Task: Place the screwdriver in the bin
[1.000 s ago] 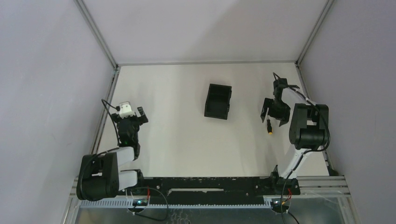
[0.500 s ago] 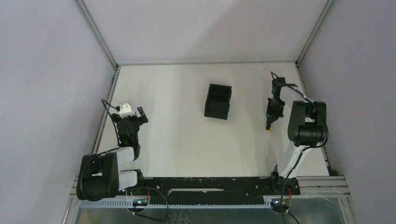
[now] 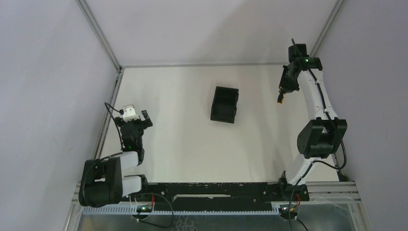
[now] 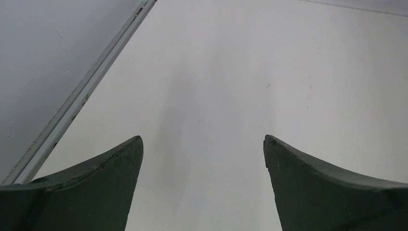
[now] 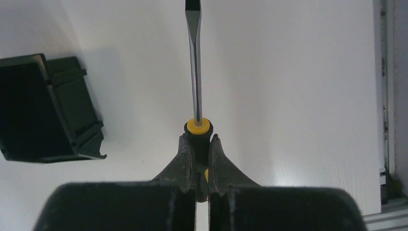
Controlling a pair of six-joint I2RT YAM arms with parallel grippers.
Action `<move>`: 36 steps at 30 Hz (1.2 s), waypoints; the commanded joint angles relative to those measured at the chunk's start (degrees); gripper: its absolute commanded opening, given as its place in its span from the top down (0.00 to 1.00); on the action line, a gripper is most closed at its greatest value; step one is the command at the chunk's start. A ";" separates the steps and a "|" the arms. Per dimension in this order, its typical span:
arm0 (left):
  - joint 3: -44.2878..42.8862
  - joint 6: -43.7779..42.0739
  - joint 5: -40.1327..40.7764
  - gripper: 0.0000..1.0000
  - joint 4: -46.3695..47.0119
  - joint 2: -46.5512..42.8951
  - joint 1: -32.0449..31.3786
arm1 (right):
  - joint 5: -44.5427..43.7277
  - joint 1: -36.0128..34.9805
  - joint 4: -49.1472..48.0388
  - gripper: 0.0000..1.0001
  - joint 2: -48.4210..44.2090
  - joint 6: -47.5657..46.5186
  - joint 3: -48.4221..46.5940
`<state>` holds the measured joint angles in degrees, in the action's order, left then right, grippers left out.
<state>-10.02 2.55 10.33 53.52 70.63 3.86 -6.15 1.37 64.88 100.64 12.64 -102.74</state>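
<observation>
The screwdriver (image 5: 194, 62) is clamped by its dark handle between the closed fingers of the right gripper (image 5: 197, 144). Its yellow collar is seen just past the fingertips, and the shaft is pointed straight away from the wrist. It is held in the air near the far right corner of the white table (image 3: 183, 139), well apart from the bin (image 3: 224, 104) near the table's middle. Only darkness is seen in the bin. The left gripper (image 4: 202, 139) is spread wide above the tabletop beside the left edge rail (image 4: 82, 96), with nothing grasped. The table is enclosed by grey walls (image 3: 48, 72).
</observation>
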 commanded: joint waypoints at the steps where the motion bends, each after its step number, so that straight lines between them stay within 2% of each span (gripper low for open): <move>1: -3.07 -0.83 0.23 0.00 2.34 0.10 -0.24 | 0.41 -4.31 3.39 1.00 1.19 4.41 -1.82; 6: -3.08 -0.86 0.24 0.00 2.29 0.11 -0.25 | 2.59 -17.98 -0.86 1.00 5.05 8.37 -6.03; 9: -3.09 -0.79 0.26 0.00 2.29 0.10 -0.25 | 3.80 -25.25 -1.49 1.00 9.77 9.30 -12.69; 13: -3.12 -0.83 0.15 0.00 2.29 0.12 -0.25 | 2.11 -30.97 1.36 1.00 18.16 8.25 -23.77; 15: -3.10 -0.81 0.20 0.00 2.29 0.12 -0.25 | 0.45 -32.22 0.91 1.00 21.07 7.05 -26.45; 26: -3.08 -0.81 0.22 0.00 2.30 0.08 -0.25 | -0.60 -32.03 -9.11 0.99 25.39 2.90 -12.86; 28: -3.04 -0.79 0.29 0.00 2.29 0.12 -0.25 | -0.98 -32.04 -9.92 0.93 26.52 2.62 -11.59; 29: -3.07 -0.83 0.18 0.00 2.29 0.11 -0.25 | -1.45 -32.04 -10.04 0.86 26.85 2.64 -11.23; 31: -3.13 -0.80 0.27 0.00 2.29 0.14 -0.25 | -2.19 -32.04 -10.26 0.66 27.14 2.64 -10.68; 32: -3.09 -0.83 0.23 0.00 2.29 0.10 -0.25 | -2.31 -32.04 -10.48 0.60 26.96 2.65 -10.41; 36: -3.08 -0.81 0.23 0.00 2.32 0.12 -0.25 | -3.21 -32.36 -11.26 0.56 25.01 2.76 -9.85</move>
<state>-10.02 2.55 10.35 53.52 70.63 3.86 -7.20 -30.52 56.88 129.32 15.79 -111.87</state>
